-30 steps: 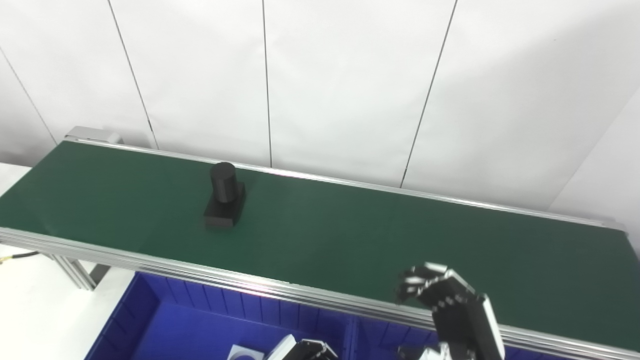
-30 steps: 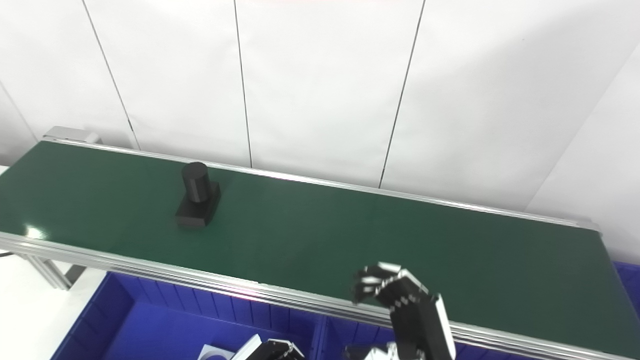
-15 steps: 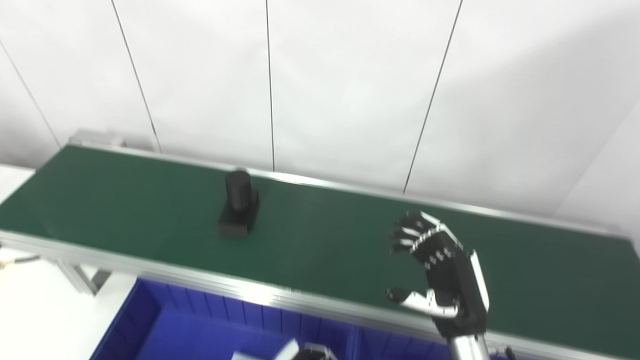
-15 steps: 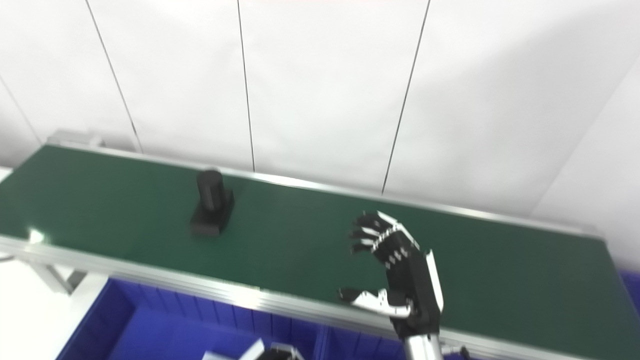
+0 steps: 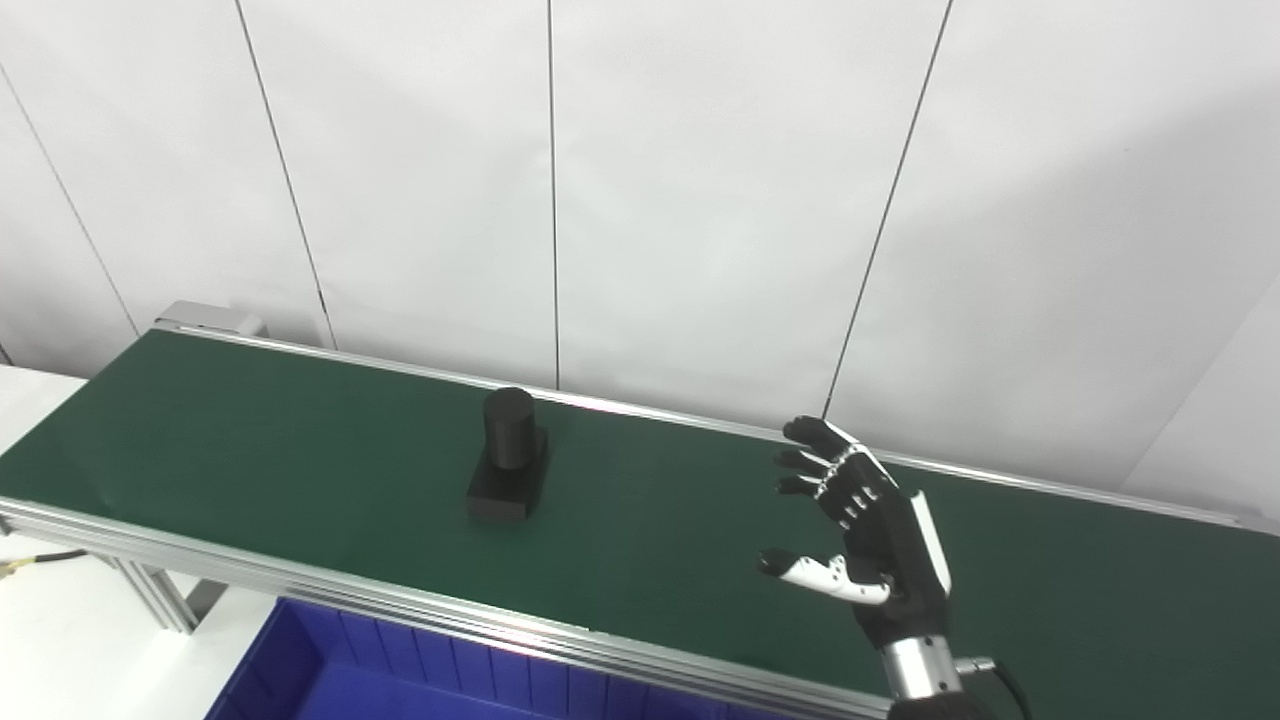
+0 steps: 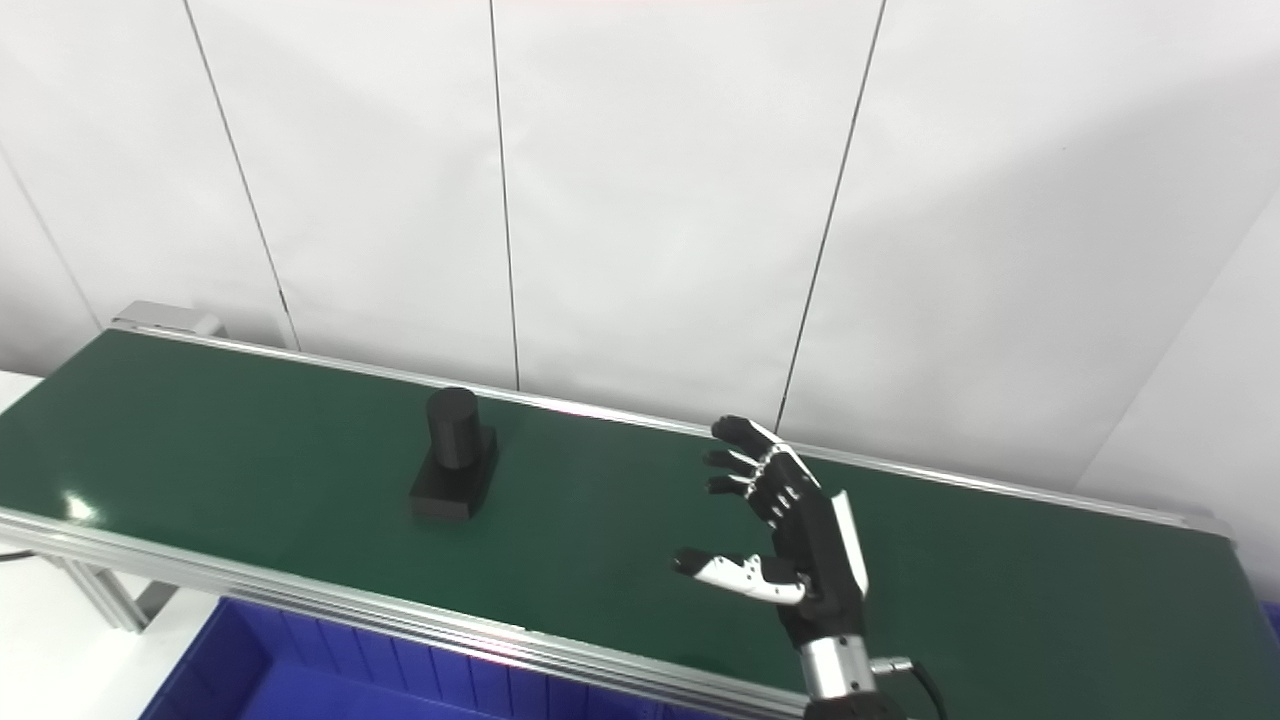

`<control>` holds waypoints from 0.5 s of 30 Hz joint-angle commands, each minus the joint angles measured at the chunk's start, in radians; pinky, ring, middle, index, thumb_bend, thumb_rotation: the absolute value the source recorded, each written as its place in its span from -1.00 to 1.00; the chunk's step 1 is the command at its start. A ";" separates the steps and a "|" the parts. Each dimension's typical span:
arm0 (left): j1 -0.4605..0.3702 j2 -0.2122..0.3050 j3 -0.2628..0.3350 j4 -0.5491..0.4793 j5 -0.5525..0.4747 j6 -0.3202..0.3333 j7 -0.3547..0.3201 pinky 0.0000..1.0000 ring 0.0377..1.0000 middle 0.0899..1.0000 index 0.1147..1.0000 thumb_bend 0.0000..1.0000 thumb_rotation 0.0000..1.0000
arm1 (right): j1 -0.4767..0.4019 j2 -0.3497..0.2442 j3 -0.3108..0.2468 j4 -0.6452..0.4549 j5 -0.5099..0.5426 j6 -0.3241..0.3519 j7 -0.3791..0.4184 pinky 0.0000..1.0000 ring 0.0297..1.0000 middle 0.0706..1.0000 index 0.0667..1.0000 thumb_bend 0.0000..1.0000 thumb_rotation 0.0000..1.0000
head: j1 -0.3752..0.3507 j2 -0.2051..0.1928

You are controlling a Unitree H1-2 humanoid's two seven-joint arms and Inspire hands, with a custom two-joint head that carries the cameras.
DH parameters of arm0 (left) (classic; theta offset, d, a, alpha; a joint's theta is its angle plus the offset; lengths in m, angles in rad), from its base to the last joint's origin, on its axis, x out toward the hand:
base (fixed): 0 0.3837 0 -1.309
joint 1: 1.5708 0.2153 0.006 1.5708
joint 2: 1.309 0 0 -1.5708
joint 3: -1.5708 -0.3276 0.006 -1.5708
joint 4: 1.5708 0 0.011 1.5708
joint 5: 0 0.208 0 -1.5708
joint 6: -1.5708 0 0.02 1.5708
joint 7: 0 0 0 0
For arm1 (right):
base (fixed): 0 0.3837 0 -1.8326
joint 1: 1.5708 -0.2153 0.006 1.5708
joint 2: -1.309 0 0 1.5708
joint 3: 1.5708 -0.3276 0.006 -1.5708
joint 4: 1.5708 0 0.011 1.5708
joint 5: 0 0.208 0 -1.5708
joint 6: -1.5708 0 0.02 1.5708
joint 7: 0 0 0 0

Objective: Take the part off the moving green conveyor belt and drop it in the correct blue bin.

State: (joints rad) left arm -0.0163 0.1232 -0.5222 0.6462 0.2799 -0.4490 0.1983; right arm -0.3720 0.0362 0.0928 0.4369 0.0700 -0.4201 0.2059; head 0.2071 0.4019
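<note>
A black part (image 5: pixel 508 462), an upright cylinder on a flat rectangular base, stands on the green conveyor belt (image 5: pixel 250 440) left of centre; it also shows in the right eye view (image 6: pixel 453 462). My right hand (image 5: pixel 868 530) is open above the belt, fingers spread and thumb out toward the left, well to the right of the part and apart from it. It holds nothing. It also shows in the right eye view (image 6: pixel 792 535). My left hand is not in view.
A blue bin (image 5: pixel 330 675) lies below the belt's near aluminium rail (image 5: pixel 420 615) at the bottom left. A white panelled wall (image 5: pixel 700 200) stands right behind the belt's far rail. A white surface (image 5: pixel 60 650) is at the lower left.
My right hand has risen from the near rail to over the belt and spread open. The part has ridden rightward on the belt. The camera has tilted up, so the left hand dropped out.
</note>
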 commanded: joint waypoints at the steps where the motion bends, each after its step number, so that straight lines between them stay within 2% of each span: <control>1: -0.024 -0.010 0.002 -0.002 -0.009 -0.021 0.008 0.04 0.04 -0.02 0.01 0.88 -1.00 | -0.070 0.015 -0.002 0.008 -0.017 -0.050 -0.008 0.41 0.55 0.65 0.60 0.84 -0.59 | 0.001 0.001; 5: -0.022 -0.012 0.001 -0.009 -0.009 -0.021 0.012 0.04 0.02 -0.03 0.01 0.88 -1.00 | -0.117 0.020 -0.004 0.057 -0.025 -0.050 -0.009 0.50 0.60 0.68 0.61 0.87 -0.58 | 0.003 0.007; 9: -0.020 -0.012 -0.003 -0.018 0.000 -0.021 0.020 0.02 0.01 -0.03 0.01 0.88 -1.00 | -0.147 0.023 -0.002 0.094 -0.038 -0.050 -0.014 0.60 0.67 0.72 0.63 0.94 -0.48 | 0.007 0.012; 15: -0.012 -0.018 0.013 -0.025 0.005 -0.020 0.001 0.05 0.03 -0.02 0.02 0.89 -0.98 | -0.183 0.021 0.011 0.153 -0.073 -0.050 -0.032 0.61 0.70 0.73 0.64 0.99 -0.44 | 0.018 0.013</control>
State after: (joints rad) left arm -0.0150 0.1193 -0.5163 0.6437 0.2771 -0.4492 0.1970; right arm -0.5017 0.0448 0.0999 0.6052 0.0037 -0.4227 0.1820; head 0.2255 0.4142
